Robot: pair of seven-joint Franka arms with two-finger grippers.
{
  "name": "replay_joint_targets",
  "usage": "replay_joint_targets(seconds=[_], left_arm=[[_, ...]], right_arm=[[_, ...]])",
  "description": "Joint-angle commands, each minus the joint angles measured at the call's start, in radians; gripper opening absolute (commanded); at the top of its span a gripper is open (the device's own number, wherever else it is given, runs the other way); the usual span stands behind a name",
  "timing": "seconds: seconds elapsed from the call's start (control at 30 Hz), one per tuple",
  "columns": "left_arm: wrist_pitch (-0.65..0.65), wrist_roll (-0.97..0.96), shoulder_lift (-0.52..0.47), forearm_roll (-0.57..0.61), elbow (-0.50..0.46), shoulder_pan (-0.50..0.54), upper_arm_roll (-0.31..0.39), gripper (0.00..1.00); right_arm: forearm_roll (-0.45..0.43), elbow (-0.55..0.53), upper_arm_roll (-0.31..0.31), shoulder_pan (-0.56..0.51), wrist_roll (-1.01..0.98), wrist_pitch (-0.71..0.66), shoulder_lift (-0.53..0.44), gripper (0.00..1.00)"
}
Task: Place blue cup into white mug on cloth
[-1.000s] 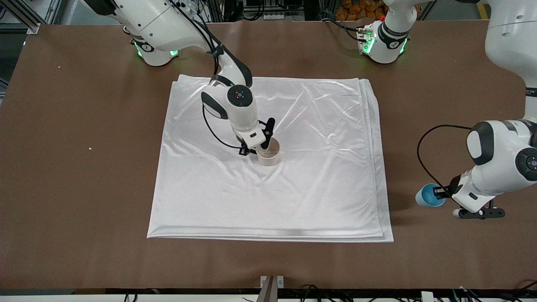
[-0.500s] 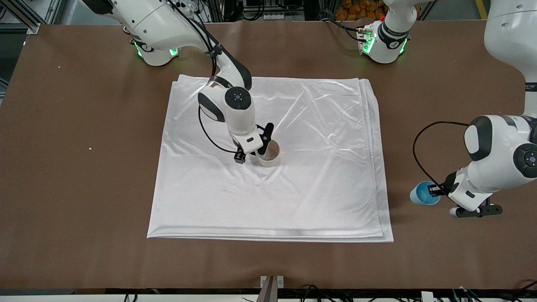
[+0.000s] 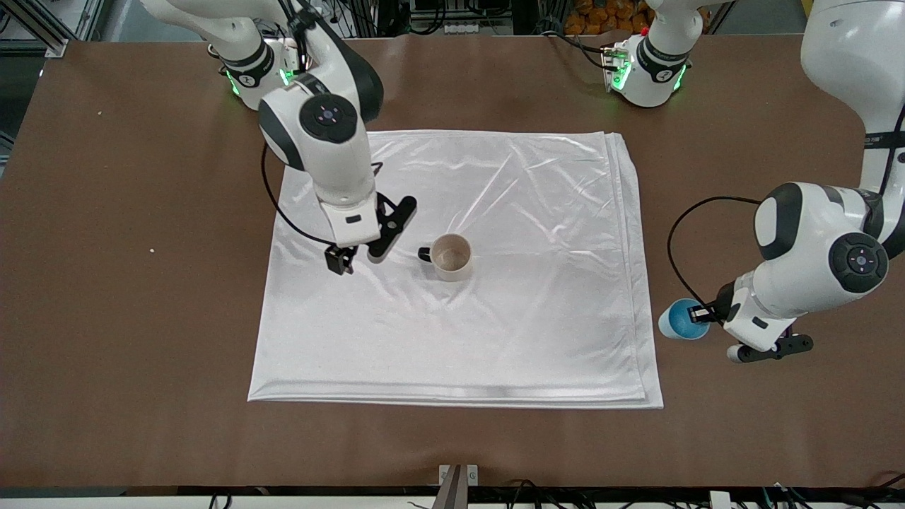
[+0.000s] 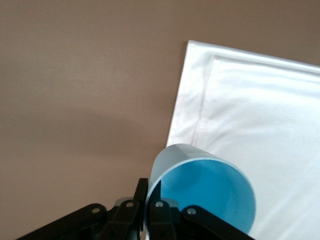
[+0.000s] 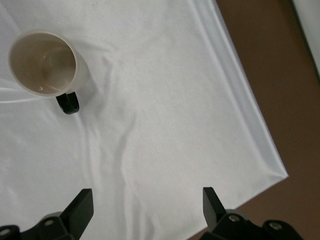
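Light-blue, handleless, tilted: blue cup (image 3: 680, 319) pinched at the rim by left gripper (image 3: 707, 314), up over bare table (image 3: 707, 438) just off the cloth (image 3: 495, 332) edge at the left arm's end. Carry step in hand, by the look of it. Cream white mug (image 3: 451, 256) upright mid-cloth, black handle toward right gripper (image 3: 358, 256), fingers spread, empty, hanging above the cloth beside the mug. Next up: across over the mug mouth, cup levelled upright, then lowered straight in — snug fit likely.
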Motion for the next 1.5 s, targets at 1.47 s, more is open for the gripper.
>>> replay_joint_targets(seconds=[1.47], left_arm=[[-0.053,-0.612,0.049,-0.018,0.082,-0.57,-0.039,0.0]], right_arm=[[0.273,0.053,0.006,-0.645,0.063,-0.423,-0.337,1.0]])
